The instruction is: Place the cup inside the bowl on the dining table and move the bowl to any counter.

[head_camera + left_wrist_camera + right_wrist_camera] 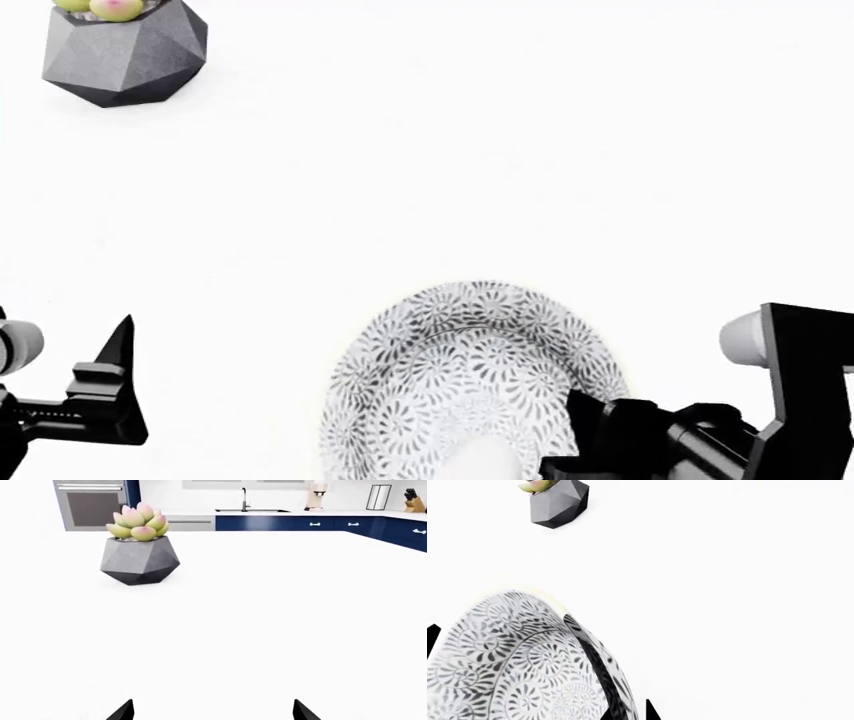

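The bowl (467, 385) is held by the right gripper above the dining table (534, 150) at the lower centre of the head view, its grey-and-white floral inside facing up, and a pale rounded shape at the frame's bottom edge inside it looks like the cup (478, 462), though it is cut off there. The right gripper (627, 445) lies at the bowl's lower-right rim; in the right wrist view one dark finger (594, 665) runs down the patterned wall, so it seems to straddle the rim, and the jaws are pressed on it. The left gripper (213, 711) hangs apart over bare table at lower left, jaws spread wide and empty. A succulent in a faceted grey pot (123, 55) stands well apart at upper left. The bowl is likely rigid, glazed and slippery, breakable, and heavier with the cup loose inside; pinching the rim wall firmly and keeping it level seems wise.
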